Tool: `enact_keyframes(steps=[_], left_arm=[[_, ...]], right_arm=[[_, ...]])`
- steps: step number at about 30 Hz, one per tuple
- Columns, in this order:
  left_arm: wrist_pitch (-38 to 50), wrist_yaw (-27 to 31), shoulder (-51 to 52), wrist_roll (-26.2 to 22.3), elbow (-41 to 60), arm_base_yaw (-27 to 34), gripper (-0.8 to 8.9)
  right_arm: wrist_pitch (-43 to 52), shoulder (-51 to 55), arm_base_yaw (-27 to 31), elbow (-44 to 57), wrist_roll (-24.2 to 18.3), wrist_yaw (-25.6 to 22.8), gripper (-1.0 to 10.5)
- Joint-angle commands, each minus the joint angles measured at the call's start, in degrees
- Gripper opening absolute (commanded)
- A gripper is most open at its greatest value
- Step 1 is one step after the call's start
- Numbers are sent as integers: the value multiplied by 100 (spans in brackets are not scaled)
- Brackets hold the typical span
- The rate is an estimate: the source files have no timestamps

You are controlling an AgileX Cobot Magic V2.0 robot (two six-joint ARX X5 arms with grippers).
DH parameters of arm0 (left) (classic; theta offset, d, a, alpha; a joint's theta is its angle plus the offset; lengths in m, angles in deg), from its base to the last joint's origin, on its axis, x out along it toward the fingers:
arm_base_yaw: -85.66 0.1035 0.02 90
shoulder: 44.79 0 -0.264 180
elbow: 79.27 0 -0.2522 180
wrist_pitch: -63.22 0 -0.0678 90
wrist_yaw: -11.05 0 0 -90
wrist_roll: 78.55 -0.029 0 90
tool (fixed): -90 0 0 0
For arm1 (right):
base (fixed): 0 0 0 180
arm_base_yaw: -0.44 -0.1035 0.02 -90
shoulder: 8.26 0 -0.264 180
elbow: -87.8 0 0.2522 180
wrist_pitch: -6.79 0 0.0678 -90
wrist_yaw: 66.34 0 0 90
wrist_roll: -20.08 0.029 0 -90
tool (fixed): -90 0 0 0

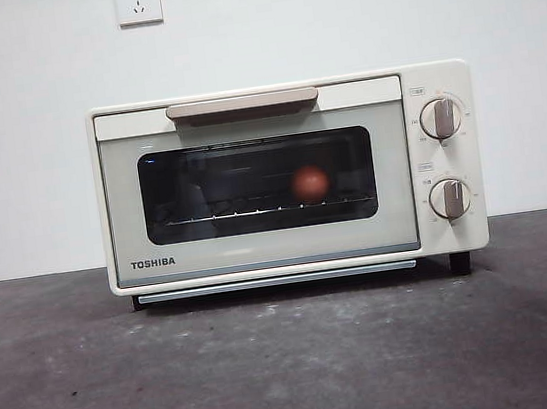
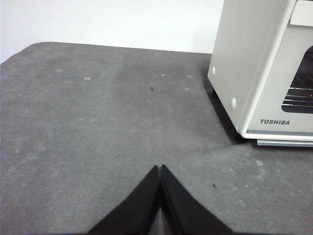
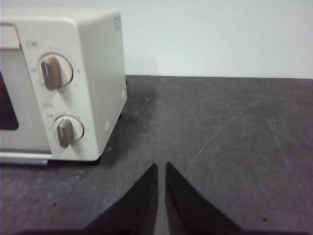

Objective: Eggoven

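Note:
A cream Toshiba toaster oven point(image 1: 288, 177) stands at the middle of the dark table, its glass door closed under the tan handle point(image 1: 241, 104). Behind the glass a reddish-brown egg point(image 1: 310, 183) rests on the wire rack. Two knobs point(image 1: 441, 118) sit on the oven's right panel. My left gripper point(image 2: 160, 169) hovers shut and empty over the table off the oven's left corner point(image 2: 264, 73). My right gripper point(image 3: 162, 166) is shut and empty too, off the oven's knob side point(image 3: 63, 88). Neither arm shows in the front view.
The grey table point(image 1: 294, 363) runs bare in front of the oven and to both sides. A white wall with a power socket point(image 1: 138, 0) stands close behind.

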Motion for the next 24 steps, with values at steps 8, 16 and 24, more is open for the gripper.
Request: enact_keyframes(steps=[8, 16, 24], left_arm=[[-37, -2, 4, 13, 153, 13, 8], [-37, -2, 4, 13, 153, 13, 8], [-37, -2, 4, 13, 153, 13, 8]], right_arm=[[-540, 4, 2, 28, 262, 35, 5], [-501, 4, 2, 26, 258, -94, 5], [-498, 4, 2, 26, 258, -94, 5]])
